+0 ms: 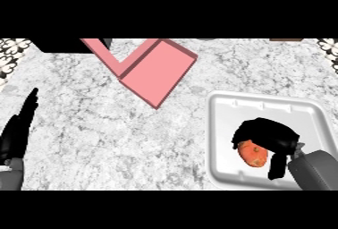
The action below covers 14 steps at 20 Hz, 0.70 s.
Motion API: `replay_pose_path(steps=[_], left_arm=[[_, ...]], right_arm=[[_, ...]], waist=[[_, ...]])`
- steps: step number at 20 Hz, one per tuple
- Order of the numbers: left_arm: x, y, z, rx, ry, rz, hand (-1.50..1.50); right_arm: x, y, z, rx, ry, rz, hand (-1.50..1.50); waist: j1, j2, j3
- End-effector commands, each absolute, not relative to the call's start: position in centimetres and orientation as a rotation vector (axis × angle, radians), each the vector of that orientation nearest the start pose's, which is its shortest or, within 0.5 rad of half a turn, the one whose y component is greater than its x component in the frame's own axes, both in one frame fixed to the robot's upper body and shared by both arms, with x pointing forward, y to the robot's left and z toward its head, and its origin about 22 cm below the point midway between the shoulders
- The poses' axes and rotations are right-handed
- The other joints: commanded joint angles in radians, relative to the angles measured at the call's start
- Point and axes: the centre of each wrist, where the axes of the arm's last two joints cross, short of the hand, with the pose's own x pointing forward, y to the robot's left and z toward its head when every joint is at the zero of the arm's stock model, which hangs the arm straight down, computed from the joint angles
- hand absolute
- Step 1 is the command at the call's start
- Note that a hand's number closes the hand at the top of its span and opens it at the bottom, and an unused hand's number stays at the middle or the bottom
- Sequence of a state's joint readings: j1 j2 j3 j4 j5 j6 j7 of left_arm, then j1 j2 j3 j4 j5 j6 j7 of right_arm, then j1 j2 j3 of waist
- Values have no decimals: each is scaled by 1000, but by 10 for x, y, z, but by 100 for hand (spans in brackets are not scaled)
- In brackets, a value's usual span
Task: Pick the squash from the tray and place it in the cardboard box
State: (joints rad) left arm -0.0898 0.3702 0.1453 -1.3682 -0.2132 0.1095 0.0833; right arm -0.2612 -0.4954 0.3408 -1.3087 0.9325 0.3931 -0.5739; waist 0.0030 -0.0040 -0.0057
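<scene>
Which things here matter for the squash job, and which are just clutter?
Job:
- squash, orange, in the tray
- tray, white, at the right
- pink box, open, upper middle
- right hand, open over the squash

Not in the job:
- left hand, open, resting at the left edge
- dark object at the top left

Single head cam, steep downward look at counter (pixel 99 134) (far edge probably cropped).

Two grey forearms are showing, each ending in a black hand: right hand (pixel 267 136) at four o'clock, left hand (pixel 16 129) at eight o'clock.
</scene>
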Motion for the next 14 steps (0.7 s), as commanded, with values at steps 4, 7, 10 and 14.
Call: replay_pose_path(steps=[4,7,10,14], left_arm=[[254,371,4,652,-1365,-205,0],[271,349,29,662,-1380,-211,0],[263,364,21,614,-1390,-226,0],[270,353,19,655,-1392,-238,0]], right_arm=[[302,-268,3,-311,-1530,1789,150],[299,-245,5,-380,-1627,1729,150],[348,-267,23,-547,-1508,1501,150],[380,-278,52,-766,-1415,1278,150]], waist=[[1,6,6],[-2,3,6],[30,13,7],[32,17,7]])
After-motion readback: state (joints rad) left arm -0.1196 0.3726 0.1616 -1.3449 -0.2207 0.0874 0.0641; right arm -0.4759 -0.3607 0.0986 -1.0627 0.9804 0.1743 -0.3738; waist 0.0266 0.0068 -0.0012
